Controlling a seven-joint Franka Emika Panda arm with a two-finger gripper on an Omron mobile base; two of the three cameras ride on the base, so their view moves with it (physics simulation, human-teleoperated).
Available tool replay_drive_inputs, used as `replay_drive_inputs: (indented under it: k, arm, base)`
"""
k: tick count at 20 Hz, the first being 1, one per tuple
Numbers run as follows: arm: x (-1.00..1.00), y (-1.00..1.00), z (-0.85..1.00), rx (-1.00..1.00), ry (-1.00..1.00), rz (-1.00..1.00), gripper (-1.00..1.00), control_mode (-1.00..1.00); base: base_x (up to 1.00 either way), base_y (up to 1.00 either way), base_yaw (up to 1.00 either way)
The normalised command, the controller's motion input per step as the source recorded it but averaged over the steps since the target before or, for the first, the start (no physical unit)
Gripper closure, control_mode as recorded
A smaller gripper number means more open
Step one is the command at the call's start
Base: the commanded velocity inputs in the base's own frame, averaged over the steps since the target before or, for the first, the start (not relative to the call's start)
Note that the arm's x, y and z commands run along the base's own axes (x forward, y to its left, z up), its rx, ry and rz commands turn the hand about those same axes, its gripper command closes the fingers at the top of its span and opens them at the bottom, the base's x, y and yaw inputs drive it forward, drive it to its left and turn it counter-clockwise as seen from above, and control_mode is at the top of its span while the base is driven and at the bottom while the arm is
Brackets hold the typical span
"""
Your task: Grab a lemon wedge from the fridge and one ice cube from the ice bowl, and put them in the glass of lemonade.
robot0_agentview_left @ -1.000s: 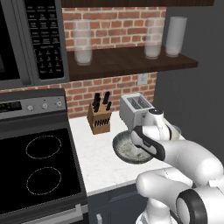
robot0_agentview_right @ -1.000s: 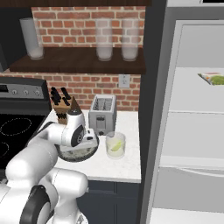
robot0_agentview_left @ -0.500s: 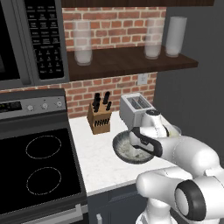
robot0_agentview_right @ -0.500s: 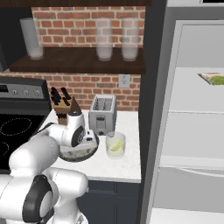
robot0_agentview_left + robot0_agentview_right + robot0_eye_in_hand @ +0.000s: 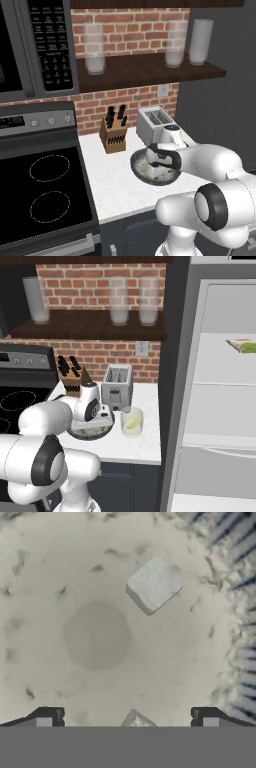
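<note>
Step in hand: ice pick-up. The white arm's two-finger gripper (image 5: 127, 719) hangs low inside the wide shallow dark grey bowl w/ speckled whitish inside (image 5: 137, 162), on the pale counter betw. the wooden knife block (image 5: 113, 136) and the silver toaster (image 5: 117, 387). Jaws spread full wide, nothing betw. them, nothing held.

Hand view: one pale grey square ice cube (image 5: 153, 585) lies on the bowl floor, ahead of the tips & a bit off-centre toward the right tip's side; a 2nd cube's corner (image 5: 136, 719) peeks right betw. the tips at the bottom edge. Can't tell if the tips touch it.

Lemon part looks done, judging from the right base view: a small yellow-green wedge (image 5: 132, 423) sits in the short clear tumbler of pale liquid (image 5: 132, 421), just beside the bowl, in front of the toaster. Dark grey fridge (image 5: 171, 381) stands open at right, white shelves showing.

Next, prob.: settle the tips either side of one cube only (the near one is closest), drop a touch, close gently since ice is likely slick, lift clear of the rim, carry over the tumbler, release.
</note>
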Motion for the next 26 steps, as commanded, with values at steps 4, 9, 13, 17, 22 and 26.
replay_drive_inputs:
  k: [4, 9, 13, 17, 22, 26]
  arm:
    - [-0.17, 0.21, -0.07, 0.00, 0.00, 0.01, -1.00, -1.00]
    - [-0.04, 0.43, -0.04, 0.00, 0.00, 0.00, -1.00, -1.00]
    - [0.00, 0.55, -0.07, 0.00, 0.00, 0.00, -1.00, -1.00]
    - [0.01, 0.31, -0.10, 0.00, 0.00, 0.00, -1.00, -1.00]
    - [0.00, -0.09, 0.00, 0.00, 0.00, 0.00, -1.00, -1.00]
    - [0.11, -0.18, 0.10, 0.01, 0.00, 0.00, -1.00, -1.00]
  base:
    - [0.00, 0.00, 0.00]
    - [0.00, 0.00, 0.00]
    - [0.00, 0.00, 0.00]
    - [0.00, 0.00, 0.00]
    - [0.00, 0.00, 0.00]
    - [0.00, 0.00, 0.00]
